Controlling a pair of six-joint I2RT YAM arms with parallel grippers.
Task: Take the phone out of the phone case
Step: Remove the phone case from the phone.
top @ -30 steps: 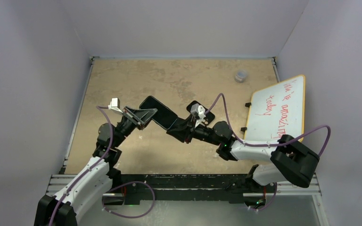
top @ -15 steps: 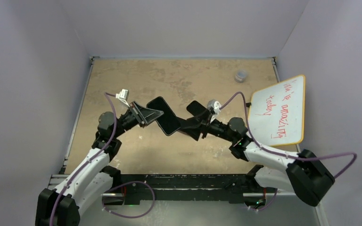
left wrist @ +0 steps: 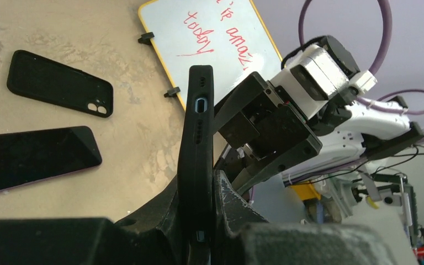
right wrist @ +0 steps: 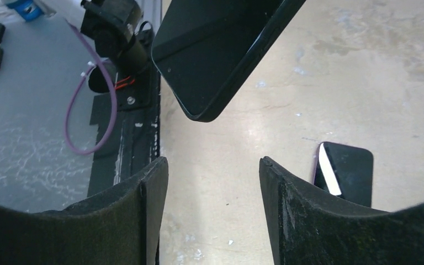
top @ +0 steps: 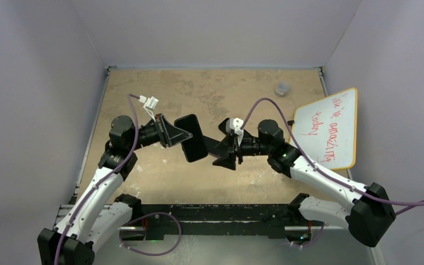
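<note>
Gripping the phone case [left wrist: 196,138] edge-on, the left gripper [top: 178,134] is clamped tight on its two faces and holds it up off the table [top: 143,88], about mid-scene. The phone [right wrist: 215,49] sits inside: glossy screen with the case lip around it in the right wrist view, charging port and speaker holes lined up in the case cutouts in the left wrist view.

The right gripper [right wrist: 212,165] is just right of the phone, with its jaws wide and nothing between them. The phone's corner hangs just past its fingertips without touching.

On the table, a second black case [left wrist: 61,83] lies flat and empty, with a loose phone with a purple edge [left wrist: 33,157] nearer. A whiteboard [left wrist: 215,38] sits to the right.

The lower part of the held case is buried in the left fingers. The phone is cut off at the top of the right wrist view. From above, the right arm partly covers the loose phone and the empty case. The whiteboard's red writing is only partly legible.
</note>
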